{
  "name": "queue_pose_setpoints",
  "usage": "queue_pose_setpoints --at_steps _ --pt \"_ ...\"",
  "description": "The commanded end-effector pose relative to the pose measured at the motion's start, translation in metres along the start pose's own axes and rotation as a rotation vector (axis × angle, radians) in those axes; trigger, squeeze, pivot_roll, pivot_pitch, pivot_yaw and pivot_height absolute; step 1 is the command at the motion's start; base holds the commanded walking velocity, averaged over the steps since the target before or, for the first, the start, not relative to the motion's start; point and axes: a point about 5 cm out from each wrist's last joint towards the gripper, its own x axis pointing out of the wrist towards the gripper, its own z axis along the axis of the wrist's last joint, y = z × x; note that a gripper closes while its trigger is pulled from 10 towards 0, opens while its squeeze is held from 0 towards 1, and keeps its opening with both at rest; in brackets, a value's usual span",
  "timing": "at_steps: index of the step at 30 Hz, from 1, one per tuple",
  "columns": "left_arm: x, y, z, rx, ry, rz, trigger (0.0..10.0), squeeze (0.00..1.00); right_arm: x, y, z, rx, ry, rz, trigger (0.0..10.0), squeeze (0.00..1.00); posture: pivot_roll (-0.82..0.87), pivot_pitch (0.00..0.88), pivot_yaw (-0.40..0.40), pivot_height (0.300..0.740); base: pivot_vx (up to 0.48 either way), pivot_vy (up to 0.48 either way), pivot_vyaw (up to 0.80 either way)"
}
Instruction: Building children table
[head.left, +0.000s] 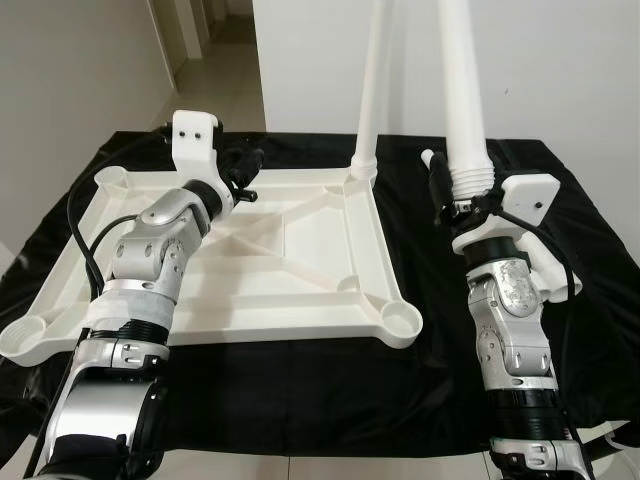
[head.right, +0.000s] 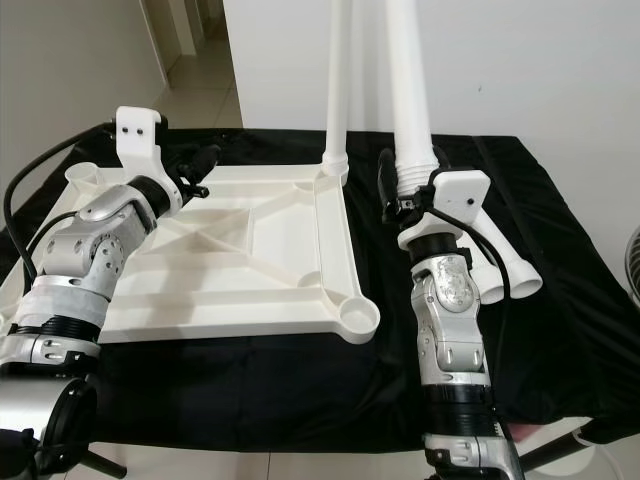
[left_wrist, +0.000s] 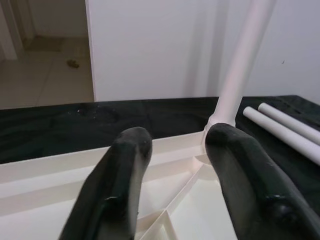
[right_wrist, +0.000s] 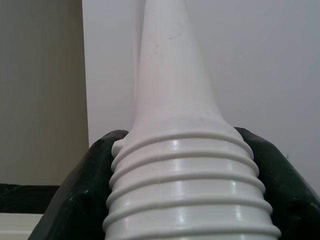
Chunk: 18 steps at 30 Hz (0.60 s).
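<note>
The left gripper (head.left: 243, 168) is hovering with fingers spread and empty over the upturned white tabletop (head.left: 300, 290) on the black cloth (head.left: 300, 380), probably to steady it. One leg (head.left: 372, 90) is standing in the far corner socket. The right gripper (head.left: 447, 205) is clamping the threaded end of a second leg (head.left: 462, 100), upright, likely for the near corner socket (head.left: 400, 322).

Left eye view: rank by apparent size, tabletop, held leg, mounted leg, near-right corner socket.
1. Tabletop
2. Held leg, in the right gripper: thicker, but nearer the camera
3. Mounted leg
4. Corner socket
</note>
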Motion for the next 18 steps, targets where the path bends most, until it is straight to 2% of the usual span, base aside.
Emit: queue_pose_setpoints --at_steps 1,6,12,13,14,15,16,18 --pt "-0.003 -0.015 0.006 -0.009 -0.011 -0.356 10.0 1.0 0.003 0.001 0.009 0.0 -0.054 0.012 10.0 0.34 -0.04 0.036 0.079 0.74 0.0 0.0 0.0" --pt "-0.002 -0.021 0.022 -0.062 -0.052 -0.413 10.0 1.0 0.007 0.008 0.011 0.011 -0.055 0.087 10.0 0.32 -0.03 0.026 0.078 0.74 0.0 0.0 0.0" --pt "-0.005 -0.043 0.037 -0.168 -0.072 -0.617 10.0 1.0 0.0 0.024 -0.004 0.033 0.028 0.243 10.0 0.28 -0.04 0.021 0.072 0.74 0.0 0.0 0.0" --pt "-0.005 -0.043 0.037 -0.168 -0.072 -0.617 10.0 1.0 0.0 0.024 -0.004 0.033 0.028 0.243 10.0 0.28 -0.04 0.021 0.072 0.74 0.0 0.0 0.0" --pt "-0.007 -0.047 0.038 -0.184 -0.068 -0.666 10.0 0.0 -0.003 0.027 -0.007 0.032 0.042 0.276 10.0 0.25 -0.04 0.021 0.072 0.74 0.0 0.0 0.0" --pt "-0.007 -0.047 0.038 -0.184 -0.068 -0.666 10.0 0.0 -0.003 0.027 -0.007 0.032 0.042 0.276 10.0 0.25 -0.04 0.021 0.072 0.74 0.0 0.0 0.0" --pt "-0.008 -0.05 0.038 -0.211 -0.063 -0.698 10.0 0.0 -0.004 0.028 -0.009 0.032 0.055 0.291 10.0 0.2 -0.04 0.021 0.071 0.74 0.0 0.0 0.0" --pt "-0.01 -0.054 0.039 -0.27 -0.049 -0.755 10.0 0.0 -0.008 0.03 -0.014 0.041 0.082 0.317 10.0 0.19 -0.04 0.023 0.071 0.74 0.0 0.0 0.0"
